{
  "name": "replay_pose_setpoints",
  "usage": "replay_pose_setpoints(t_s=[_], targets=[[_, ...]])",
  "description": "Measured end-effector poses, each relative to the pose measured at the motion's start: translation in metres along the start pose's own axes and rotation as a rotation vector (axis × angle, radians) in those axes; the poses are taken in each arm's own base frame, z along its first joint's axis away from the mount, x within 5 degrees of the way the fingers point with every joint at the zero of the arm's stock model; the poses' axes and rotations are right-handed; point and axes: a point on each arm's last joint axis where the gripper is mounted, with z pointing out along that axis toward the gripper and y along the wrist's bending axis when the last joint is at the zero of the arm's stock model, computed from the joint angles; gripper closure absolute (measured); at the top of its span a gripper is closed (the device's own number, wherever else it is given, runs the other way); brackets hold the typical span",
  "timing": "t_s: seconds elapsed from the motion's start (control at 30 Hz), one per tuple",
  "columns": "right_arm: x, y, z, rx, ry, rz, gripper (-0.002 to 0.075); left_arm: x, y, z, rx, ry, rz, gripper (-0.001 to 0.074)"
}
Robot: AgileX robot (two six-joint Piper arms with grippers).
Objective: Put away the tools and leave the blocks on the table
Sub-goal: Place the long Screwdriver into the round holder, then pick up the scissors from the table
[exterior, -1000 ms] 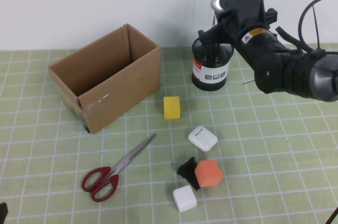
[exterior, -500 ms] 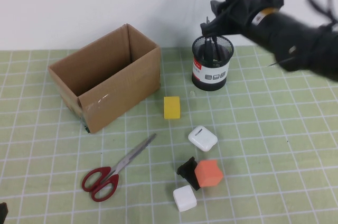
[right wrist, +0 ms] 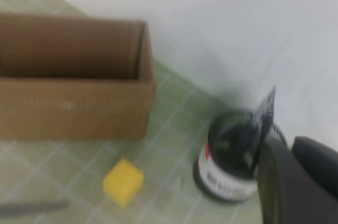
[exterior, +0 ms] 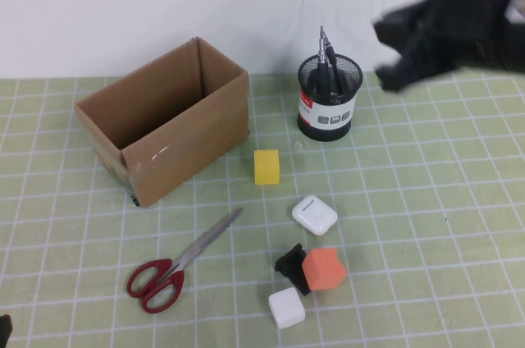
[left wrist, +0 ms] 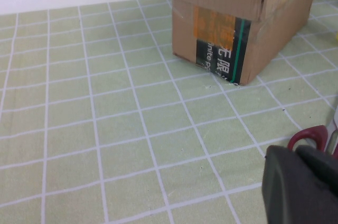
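Black mesh cup in the high view holds two dark tools upright; the right tool hangs blurred beside it, its grip shut and empty. Red-handled scissors lie on the green desk near the yellow, orange and white blocks.

The left wrist view shows the left tool low beside the scissors' red handle, near the cardboard box; its grip is shut and empty.

The right wrist view shows the cup and the yellow block.

Two tools upright in the mesh cup, right of the box; scissors in front.
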Motion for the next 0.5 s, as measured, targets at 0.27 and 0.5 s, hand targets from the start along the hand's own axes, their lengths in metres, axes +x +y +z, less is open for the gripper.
replay_pose_setpoints(t_s=[0.27, 0.5], targets=[[0.047, 0.015, -0.056, 0.008, -0.003, 0.022, 0.0732, 0.000, 0.000, 0.000, 0.000, 0.000, 0.000, 0.0739], [0.071, 0.024, -0.093, 0.016, -0.044, 0.032, 0.0733, 0.000, 0.000, 0.000, 0.000, 0.000, 0.000, 0.0739]])
